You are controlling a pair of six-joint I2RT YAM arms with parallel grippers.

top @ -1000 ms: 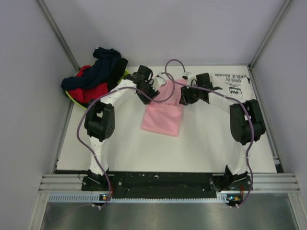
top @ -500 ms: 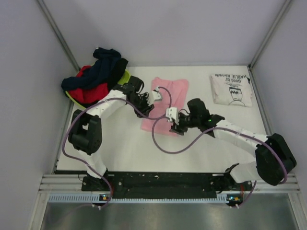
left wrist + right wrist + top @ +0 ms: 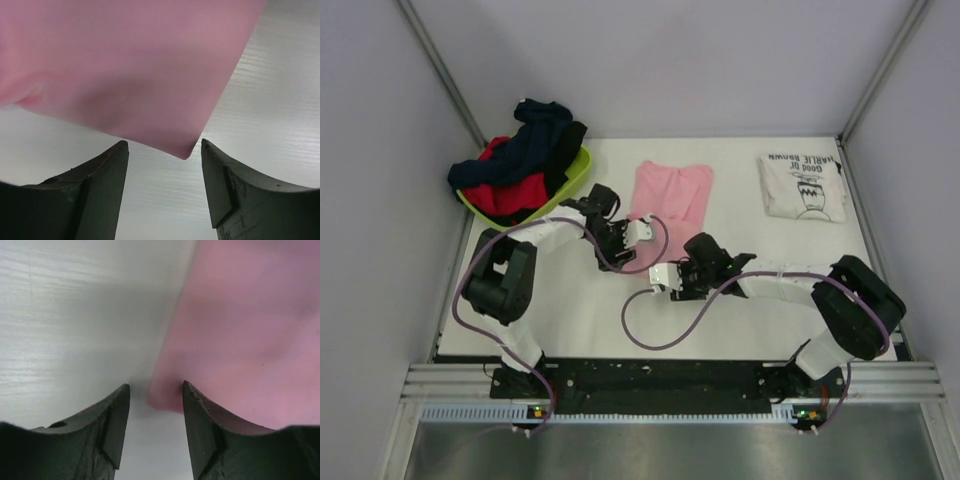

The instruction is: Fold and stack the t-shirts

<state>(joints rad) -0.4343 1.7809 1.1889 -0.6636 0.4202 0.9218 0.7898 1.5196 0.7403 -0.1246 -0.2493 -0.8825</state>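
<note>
The light-pink t-shirt (image 3: pixel 672 192) lies folded flat at the back middle of the table. The white t-shirt (image 3: pixel 803 186) with black lettering and a cartoon print lies folded at the back right. My left gripper (image 3: pixel 642 230) sits at the pink shirt's near left corner. In the left wrist view it (image 3: pixel 162 150) is open, with a corner of the pink shirt (image 3: pixel 125 70) just ahead of the fingertips. My right gripper (image 3: pixel 658 283) is low on the table, at the shirt's near right corner. In the right wrist view it (image 3: pixel 155 392) is open, with a pink corner (image 3: pixel 240 330) between the fingertips.
A lime-green basket (image 3: pixel 572 182) heaped with dark blue, red and black clothes (image 3: pixel 518 160) stands at the back left. Purple cables loop from both arms over the table. Grey walls close in the back and both sides.
My right arm swung from the back of the table to the near middle and lies low. My left gripper drew back toward the near left. The pink shirt is about as long as before.
</note>
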